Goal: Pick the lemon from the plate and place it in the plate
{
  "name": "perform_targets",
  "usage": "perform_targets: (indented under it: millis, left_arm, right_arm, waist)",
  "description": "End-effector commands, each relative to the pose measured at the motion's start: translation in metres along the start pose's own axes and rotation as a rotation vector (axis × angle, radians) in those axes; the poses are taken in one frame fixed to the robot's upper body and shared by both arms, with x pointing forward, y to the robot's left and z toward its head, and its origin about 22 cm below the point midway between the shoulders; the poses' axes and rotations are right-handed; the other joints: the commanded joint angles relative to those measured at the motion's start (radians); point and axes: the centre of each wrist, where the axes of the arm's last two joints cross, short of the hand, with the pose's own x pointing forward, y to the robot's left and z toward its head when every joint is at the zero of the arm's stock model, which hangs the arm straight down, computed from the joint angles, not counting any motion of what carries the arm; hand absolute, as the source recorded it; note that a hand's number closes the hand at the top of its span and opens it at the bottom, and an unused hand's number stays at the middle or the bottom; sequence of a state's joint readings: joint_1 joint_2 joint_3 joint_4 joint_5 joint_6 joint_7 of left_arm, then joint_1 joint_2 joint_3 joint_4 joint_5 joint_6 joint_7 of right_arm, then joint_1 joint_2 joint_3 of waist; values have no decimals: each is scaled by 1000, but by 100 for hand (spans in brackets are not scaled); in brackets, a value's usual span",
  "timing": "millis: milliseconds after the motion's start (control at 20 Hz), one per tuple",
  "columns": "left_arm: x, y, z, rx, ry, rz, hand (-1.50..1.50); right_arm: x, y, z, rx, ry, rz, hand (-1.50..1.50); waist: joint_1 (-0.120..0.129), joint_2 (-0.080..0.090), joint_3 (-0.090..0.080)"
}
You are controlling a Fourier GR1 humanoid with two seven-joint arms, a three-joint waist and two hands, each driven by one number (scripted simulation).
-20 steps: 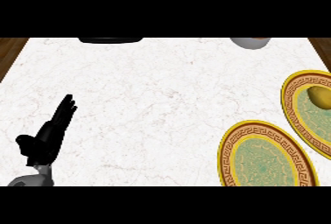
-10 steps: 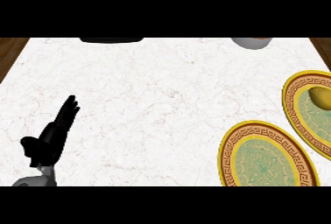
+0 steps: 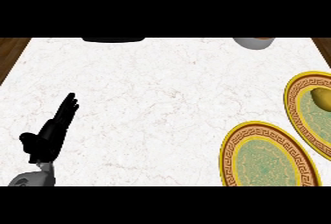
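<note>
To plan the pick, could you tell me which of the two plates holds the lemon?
The farther plate at the right edge; the lemon lies on it. The nearer plate holds nothing.

Two plates lie on the desk (image 3: 161,87): the nearer plate (image 3: 268,155) and the farther plate (image 3: 304,113) at the right edge. One lemon (image 3: 322,99) sits on the farther plate. One hand, the left hand (image 3: 48,135), shows. At the far edge stand one grey vessel (image 3: 252,42) and one dark object (image 3: 113,40).

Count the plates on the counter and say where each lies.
2: the near plate at lower right, bare; the far plate at the right edge, partly cut off, holding the lemon.
</note>
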State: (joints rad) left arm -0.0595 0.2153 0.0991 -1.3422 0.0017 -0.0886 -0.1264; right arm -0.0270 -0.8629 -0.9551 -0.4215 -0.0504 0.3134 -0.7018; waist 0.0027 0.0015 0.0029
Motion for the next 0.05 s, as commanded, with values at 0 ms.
perform_targets:
  millis: [0]
  left_arm:
    - [9,-9,-5,-7,-4,2,0]
  right_arm:
    - [-24,0,25,-40,-21,15,-150]
  waist:
    - [0,0,1]
